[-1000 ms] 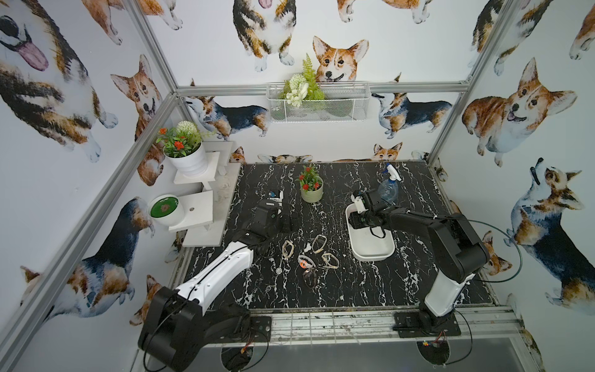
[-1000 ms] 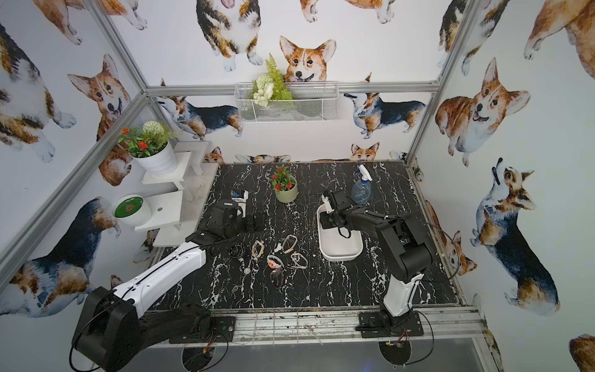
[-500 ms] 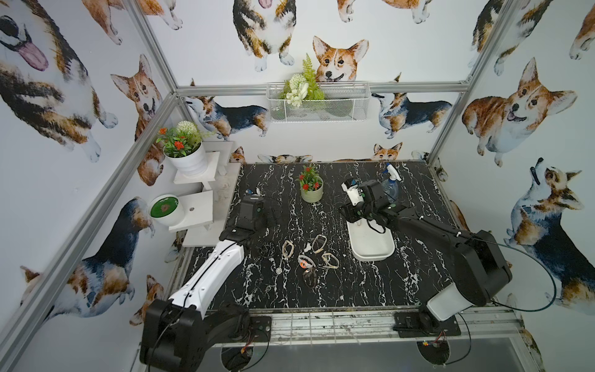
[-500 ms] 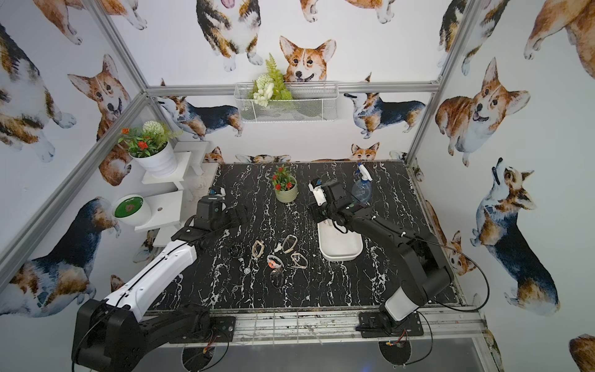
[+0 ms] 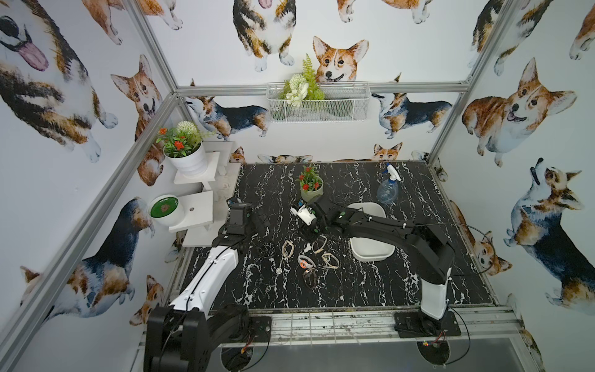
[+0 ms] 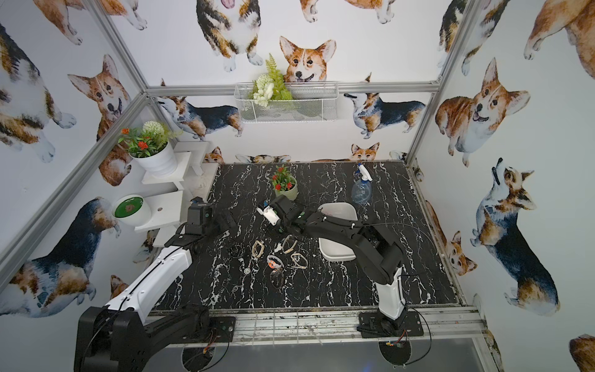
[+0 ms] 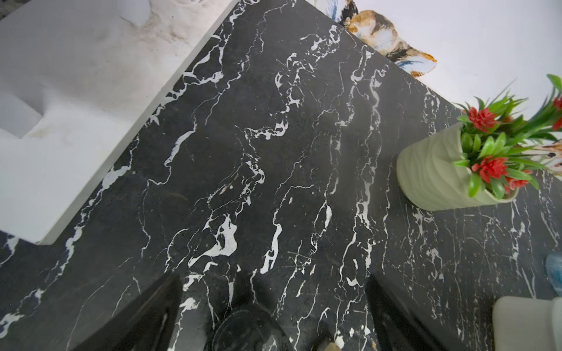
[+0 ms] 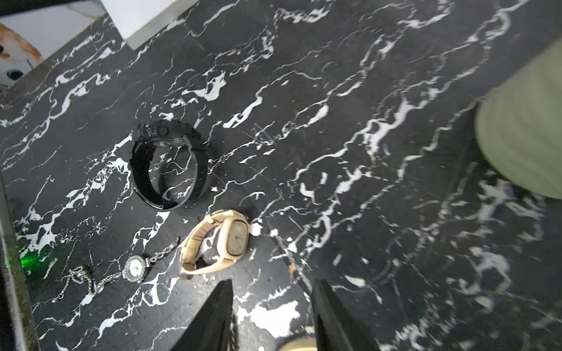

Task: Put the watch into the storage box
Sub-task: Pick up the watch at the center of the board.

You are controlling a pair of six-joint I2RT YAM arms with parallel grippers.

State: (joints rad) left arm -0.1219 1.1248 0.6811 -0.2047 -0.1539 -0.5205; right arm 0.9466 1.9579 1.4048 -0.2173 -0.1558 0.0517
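Currently the step in hand is judged to be the approach for a pick. Clock directions are read on the tabletop [image 5: 354, 290] in the top views, with 12 toward the back wall.

The watches lie loose at the centre, among them a black watch [image 8: 170, 164], a beige watch [image 8: 225, 240] just beside it, and a silver watch [image 8: 135, 267]. The box [image 5: 372, 256] stands at 3 o'clock of the group, apart from it. No watch shows in its visible part, and the right arm hides its middle.

The right end effector [image 8: 272, 282] hovers at the 12 o'clock edge of the group, fingers apart, with nothing seen clamped between them. The left end effector [image 7: 272, 278] is spread wide above the tabletop at 9 o'clock and holds nothing.

Next move, as judged:
- Centre the right fingers over one watch. The beige watch is a near candidate.
- Descend until the fingers straddle case or strap.
- Close.

Risk: neighbouring watches lie close and may be caught or pushed.
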